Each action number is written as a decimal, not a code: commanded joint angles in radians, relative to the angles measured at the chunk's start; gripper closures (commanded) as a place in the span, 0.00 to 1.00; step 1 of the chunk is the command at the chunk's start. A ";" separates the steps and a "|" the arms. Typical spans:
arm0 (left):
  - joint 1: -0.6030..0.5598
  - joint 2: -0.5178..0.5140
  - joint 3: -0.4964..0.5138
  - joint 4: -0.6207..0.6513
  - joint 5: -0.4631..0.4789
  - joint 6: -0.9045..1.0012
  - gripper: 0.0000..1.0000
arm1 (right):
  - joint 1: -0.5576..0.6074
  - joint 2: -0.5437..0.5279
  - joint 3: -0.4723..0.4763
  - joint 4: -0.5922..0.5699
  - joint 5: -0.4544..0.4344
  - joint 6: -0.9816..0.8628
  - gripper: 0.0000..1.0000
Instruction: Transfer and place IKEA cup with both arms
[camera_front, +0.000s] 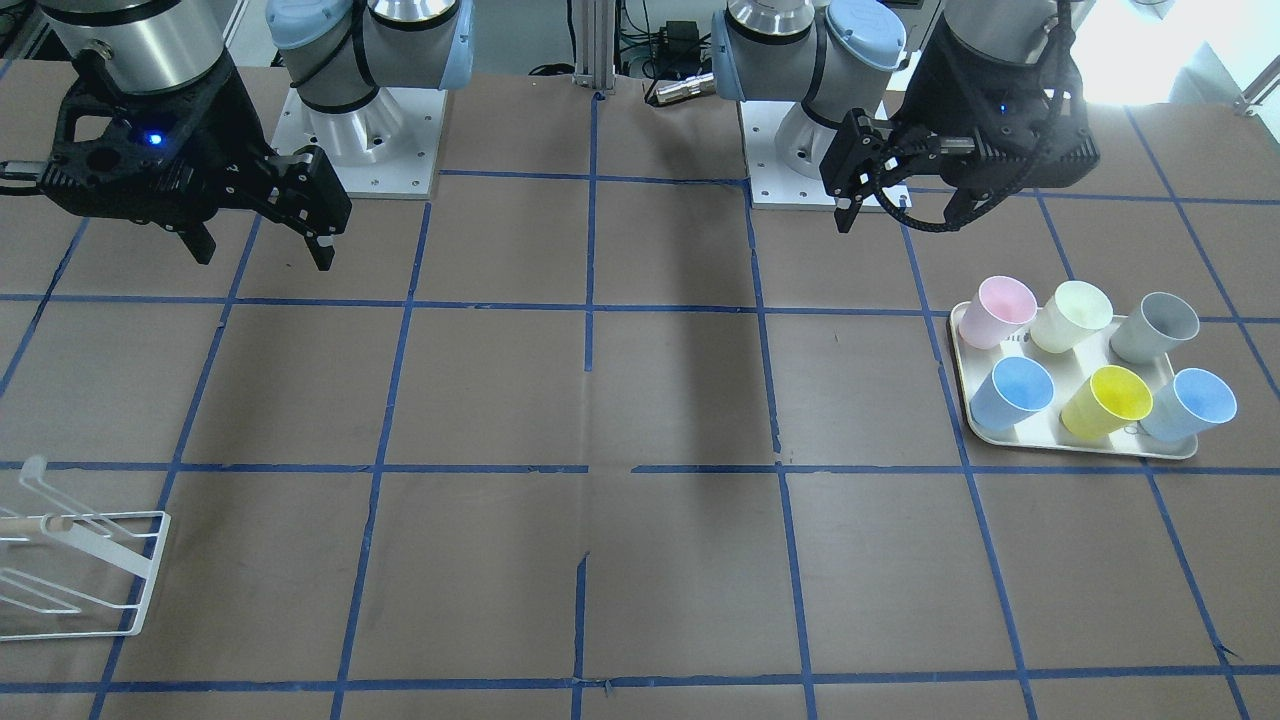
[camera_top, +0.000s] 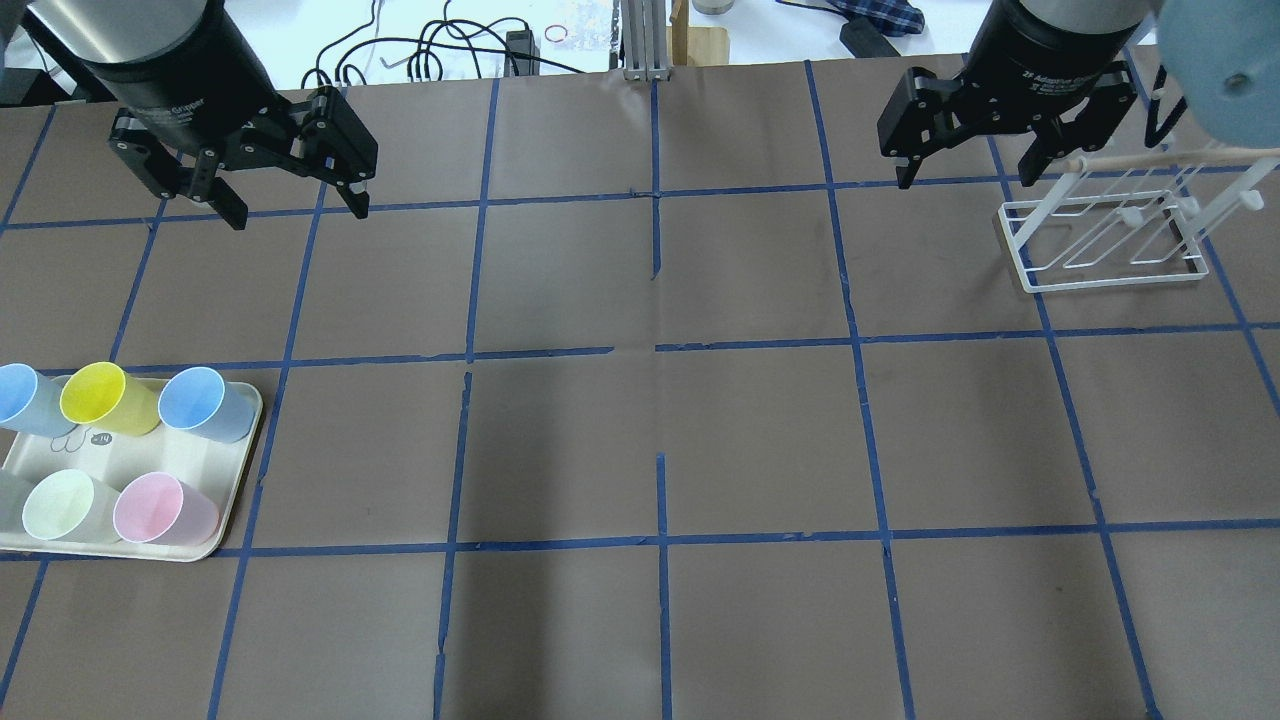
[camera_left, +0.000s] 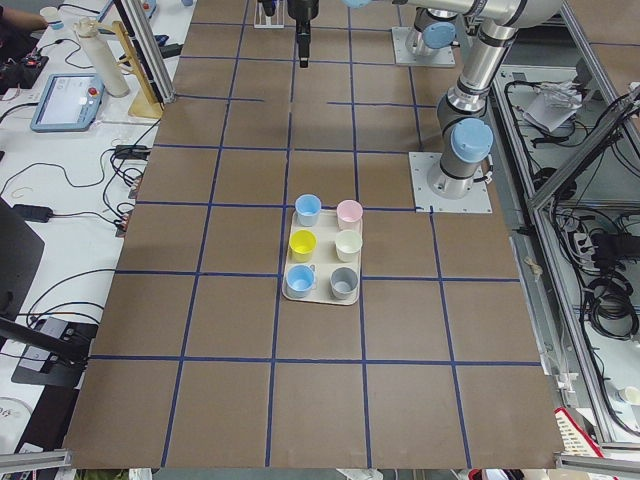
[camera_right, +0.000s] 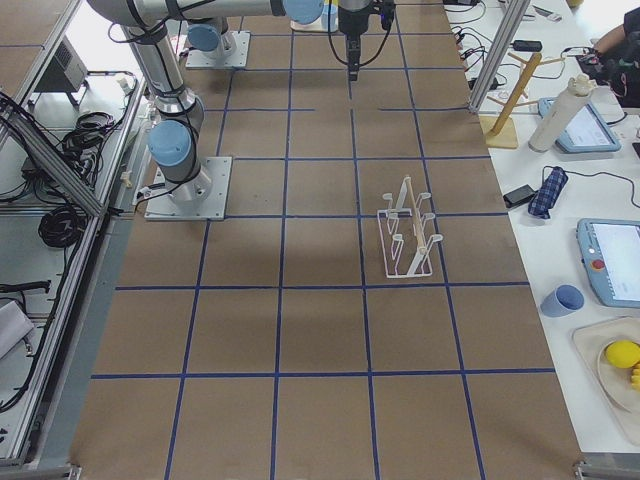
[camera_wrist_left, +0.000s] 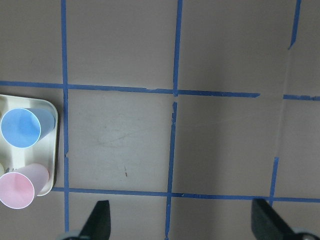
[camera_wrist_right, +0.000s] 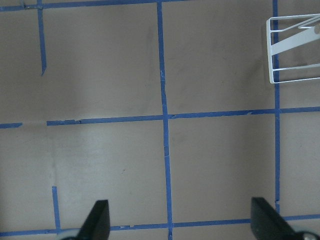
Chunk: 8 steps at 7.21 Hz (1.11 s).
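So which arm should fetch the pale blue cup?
Left arm. The pale light-blue plastic cup stands on the cream tray at its side; the right arm hangs far off, near the white wire rack.

- The cream tray (camera_top: 238, 455) holds pastel cups in two rows, all mouth up; the frame edge cuts off its left end.
- In the tray's far row, the IKEA cup (camera_top: 22, 400) is leftmost, then a yellow cup (camera_top: 105, 398), then a deeper blue cup (camera_top: 205, 403).
- In the tray's near row are a pale green cup (camera_top: 62, 505) and a pink cup (camera_top: 160, 510).
- The left gripper (camera_top: 298, 217) hangs beyond the tray's far side, well apart, jaws spread and empty.
- The right gripper (camera_top: 968, 178), jaws spread, is far to the tray's right, just beside a white wire rack (camera_top: 1110, 282).
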 joint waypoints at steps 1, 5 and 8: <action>-0.006 -0.013 0.005 0.000 -0.002 0.002 0.00 | 0.005 0.000 0.000 0.000 0.000 0.000 0.00; -0.004 0.001 0.008 -0.011 0.006 0.002 0.00 | 0.003 0.000 0.000 0.000 0.000 0.000 0.00; -0.005 0.001 0.011 -0.016 0.008 0.002 0.00 | 0.003 0.000 0.000 0.000 0.000 0.000 0.00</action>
